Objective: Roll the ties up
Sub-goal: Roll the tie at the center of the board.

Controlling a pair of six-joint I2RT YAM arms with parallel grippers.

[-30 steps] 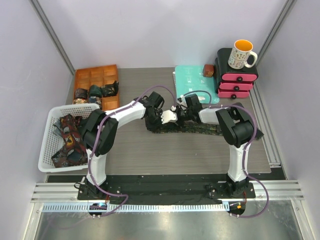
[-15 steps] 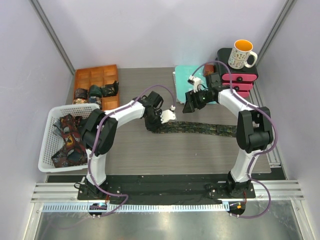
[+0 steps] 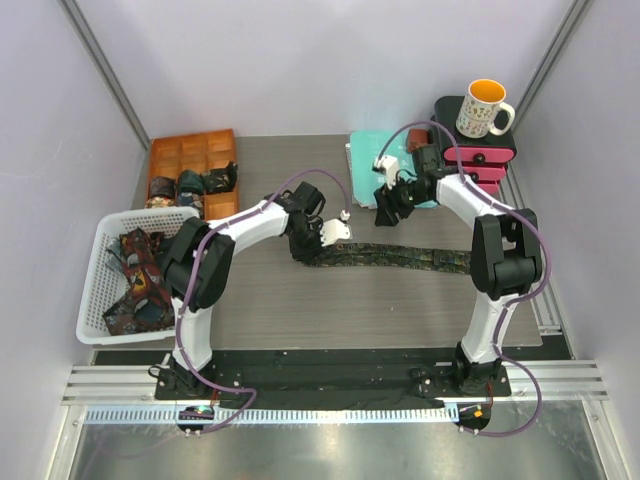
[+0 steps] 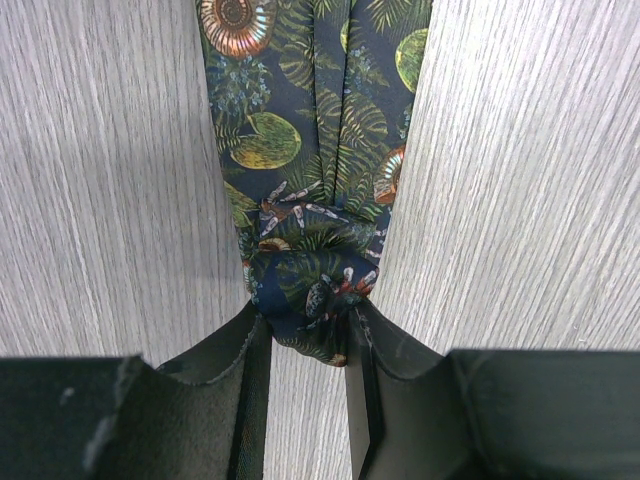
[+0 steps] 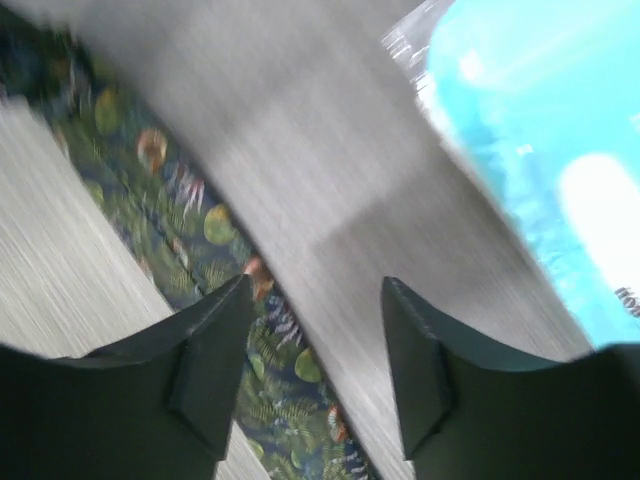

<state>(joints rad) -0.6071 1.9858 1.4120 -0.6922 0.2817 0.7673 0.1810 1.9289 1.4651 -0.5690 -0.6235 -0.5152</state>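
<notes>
one fern-print tie (image 3: 400,256) lies flat on the table (image 3: 260,300), its long axis running from the left gripper (image 4: 308,335), which pinches its bunched end, toward the right arm's side. the right gripper (image 5: 315,300) hovers above mid-strip, jaws apart and empty.

Tie (image 4: 320,150): dark navy ground, green fern fronds, yellow-green round fruits, brown-orange spiral shells, small red-and-white flecks.

Table (image 3: 270,300) under tie: grey, fine wood grain.

Left of tie: basket (image 3: 150,214) was white. Basket ties (image 3: 140,285) were red and dark, with multicolour print.

Behind and left of tie: tray (image 3: 190,150) was orange. Rolls (image 3: 192,183) in it were dark green-black.

Behind tie: folder (image 3: 370,160) was teal, with a small red-brown block (image 3: 417,140) on it.

Behind tie's right end: drawers (image 3: 478,172) had a black frame and pink fronts. Mug (image 3: 480,112) was white with small multicolour print, orange-yellow inside.

Arms (image 3: 250,222) were white with black joints. Cables (image 3: 312,175) were purple.
</notes>
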